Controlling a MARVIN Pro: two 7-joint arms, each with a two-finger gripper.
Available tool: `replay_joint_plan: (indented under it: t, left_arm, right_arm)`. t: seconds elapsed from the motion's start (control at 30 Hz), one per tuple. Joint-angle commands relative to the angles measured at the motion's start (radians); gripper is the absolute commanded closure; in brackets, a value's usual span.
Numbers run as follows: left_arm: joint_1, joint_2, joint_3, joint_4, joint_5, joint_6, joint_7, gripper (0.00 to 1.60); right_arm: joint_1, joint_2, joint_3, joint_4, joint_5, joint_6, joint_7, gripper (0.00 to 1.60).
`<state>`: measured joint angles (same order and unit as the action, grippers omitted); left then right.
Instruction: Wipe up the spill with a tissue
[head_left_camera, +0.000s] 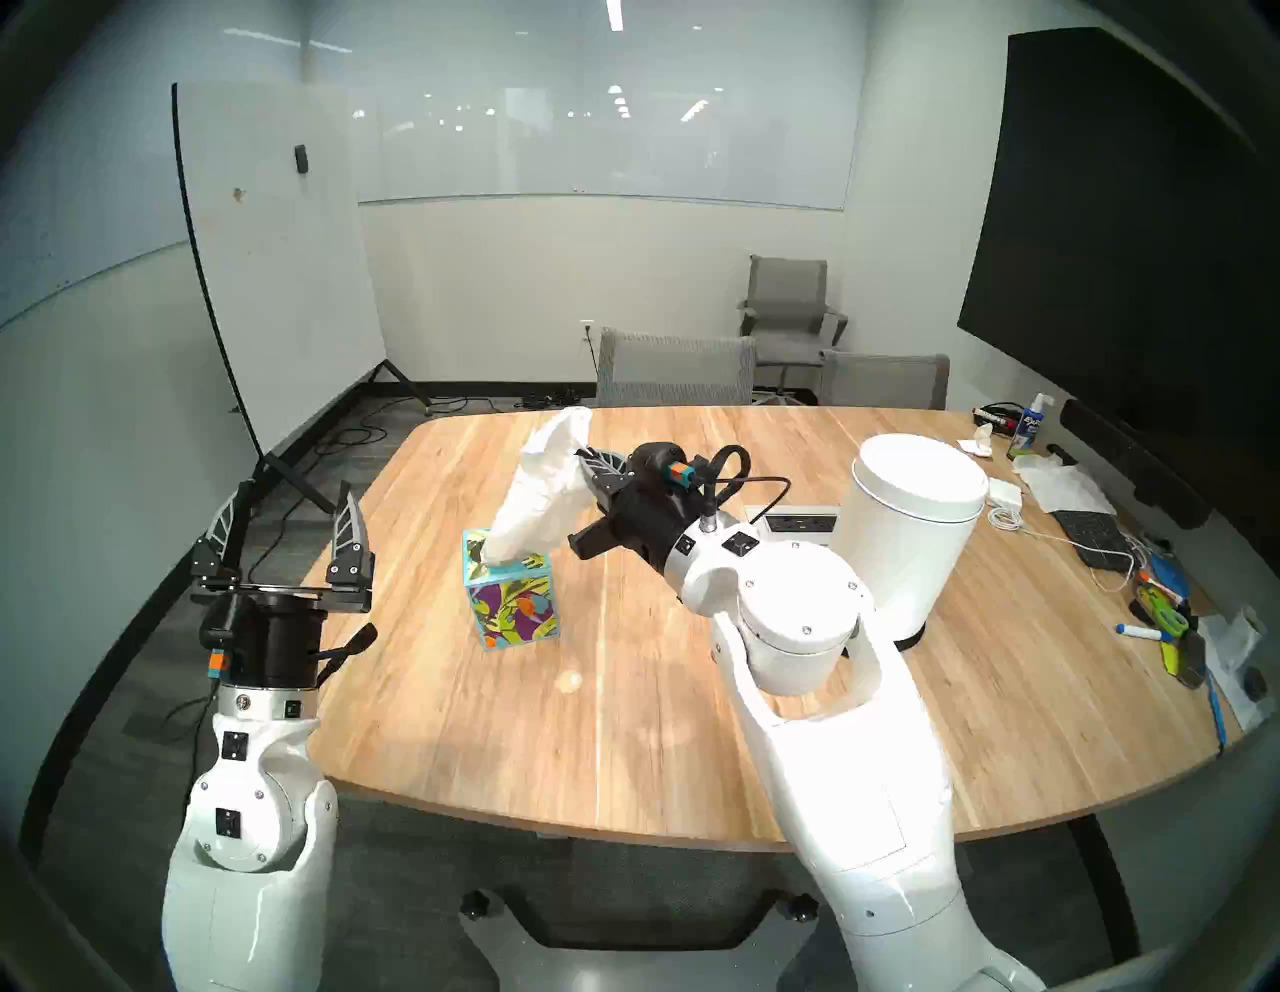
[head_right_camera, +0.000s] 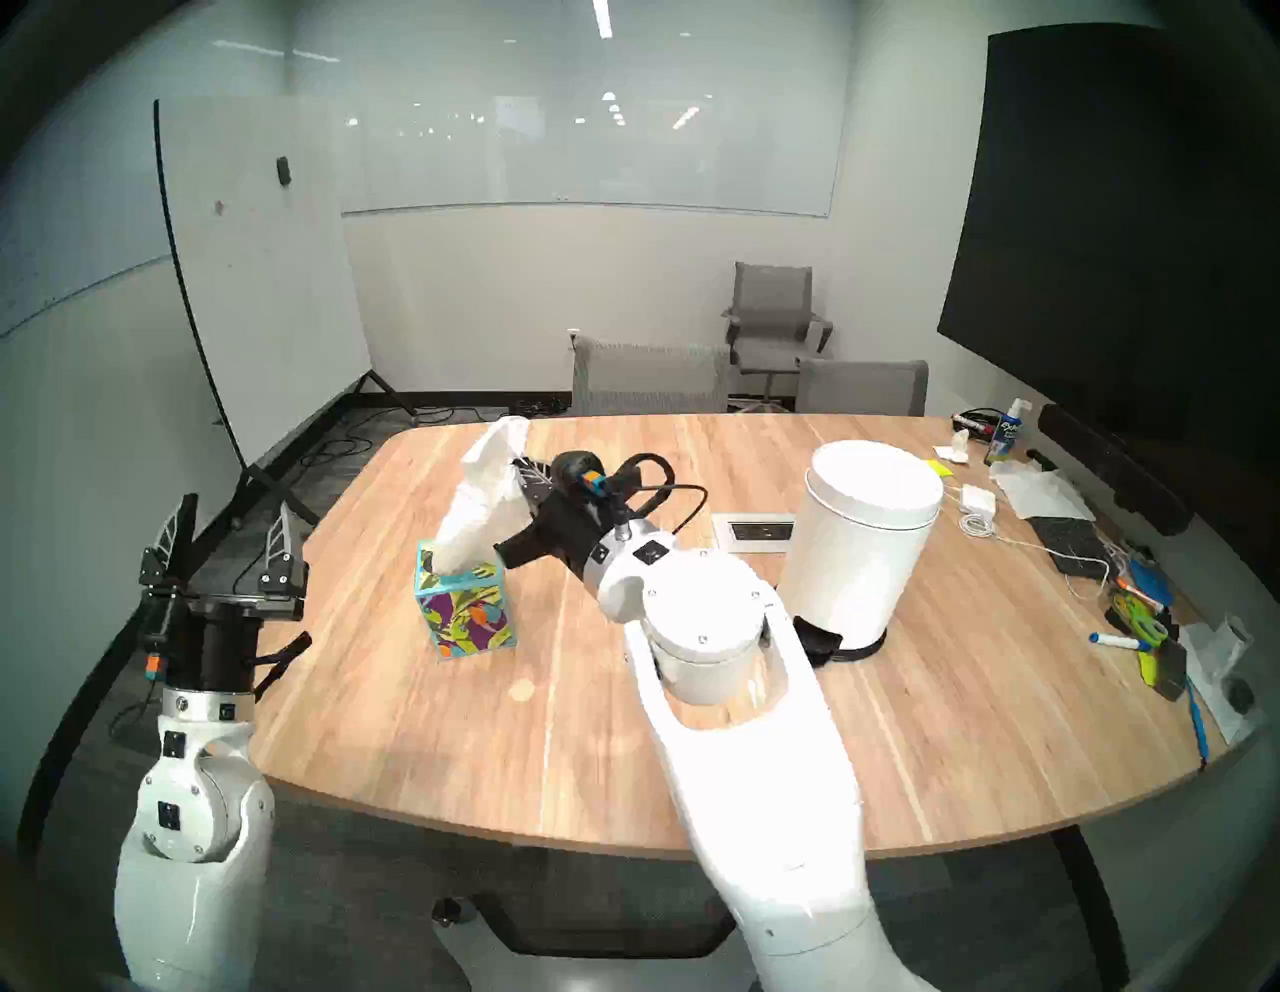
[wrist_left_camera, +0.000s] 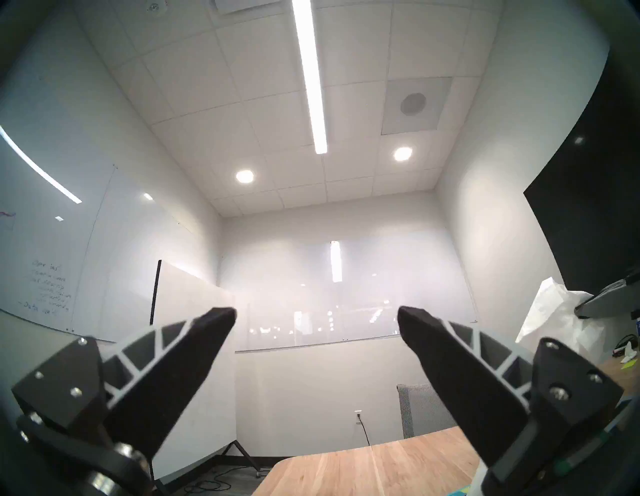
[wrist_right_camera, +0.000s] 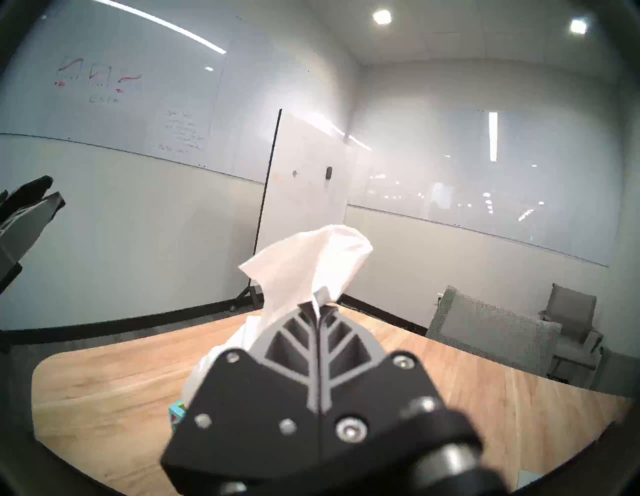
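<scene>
My right gripper (head_left_camera: 580, 463) is clamped on a white tissue (head_left_camera: 537, 485), jaws fully together on its upper part above the tissue box (head_left_camera: 511, 596); the sheet's lower end still runs into the slot on top of the box, so I judge it not yet free. My left gripper (head_left_camera: 287, 516) hangs empty with jaws wide apart, off the table edge to the left of the box. The tissue is light, limp and easily torn: I judge that a pinch near its upper part, as taken, suits it, and that the light box could lift with it. The spill (head_left_camera: 570, 681) shows as a pale blot on the wooden table (head_left_camera: 692, 762), just on my side of the box. A second, darker blot I cannot make out; glare streaks along the grain confuse the surface. My right forearm hides the table to the right of the box and nearer me, and the wrist view cuts off the box except one corner (wrist_right_camera: 176, 414).
</scene>
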<state>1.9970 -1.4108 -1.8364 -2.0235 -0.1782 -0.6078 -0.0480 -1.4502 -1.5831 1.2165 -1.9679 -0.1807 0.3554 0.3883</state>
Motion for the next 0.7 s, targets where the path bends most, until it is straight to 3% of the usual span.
replay_joint_plan:
  t: [0.0, 0.67]
  left_arm:
    - [0.003, -0.002, -0.002, -0.018, 0.001, -0.008, 0.001, 0.00]
    - [0.003, -0.002, -0.002, -0.018, 0.001, -0.008, 0.001, 0.00]
  right_arm:
    - [-0.003, -0.009, -0.001, -0.045, 0.006, -0.016, -0.005, 1.60]
    - [-0.100, 0.010, 0.045, -0.103, 0.020, -0.063, -0.033, 1.60]
